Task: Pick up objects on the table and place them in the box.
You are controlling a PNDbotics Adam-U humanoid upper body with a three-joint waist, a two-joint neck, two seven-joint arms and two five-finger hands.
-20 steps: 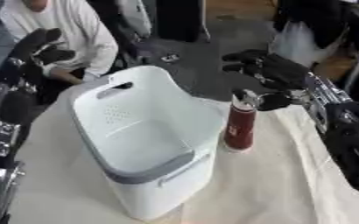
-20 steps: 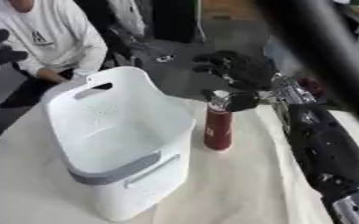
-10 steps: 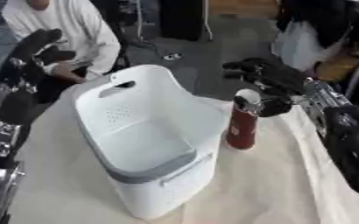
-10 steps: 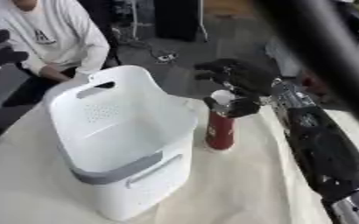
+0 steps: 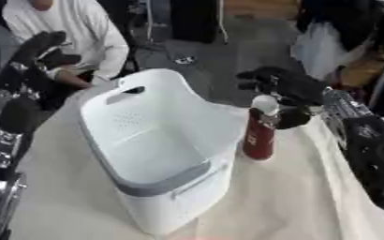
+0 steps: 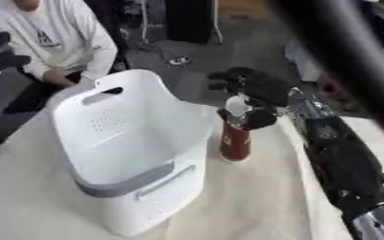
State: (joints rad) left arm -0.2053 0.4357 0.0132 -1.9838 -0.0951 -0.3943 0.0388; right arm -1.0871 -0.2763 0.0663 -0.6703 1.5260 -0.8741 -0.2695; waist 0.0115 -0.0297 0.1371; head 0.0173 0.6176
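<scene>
Right hand (image 5: 287, 89) is sitting up at the top of the red bottle (image 5: 259, 137), right of frame centre. Its fingers fan out dark above and behind the white cap (image 5: 265, 104), and the thumb curls in beside the neck, but the hand is still open around the top of the bottle. It's not closed on it yet. The forearm runs down and off toward the lower right corner.

The bottle stands upright on the cream tablecloth (image 5: 310, 197), just beside the right wall of the white basket (image 5: 154, 154), with only a thin gap between them. There's plenty of bare cloth below and to the right of the bottle. The far table edge is right behind the hand.

The basket is tilted across the middle of the frame with its open mouth facing up. It has a grey band along its near rim and a handle slot at the far end.

Left hand (image 5: 41, 47) is raised in the upper left with its fingers open, holding nothing, well apart from the basket.
</scene>
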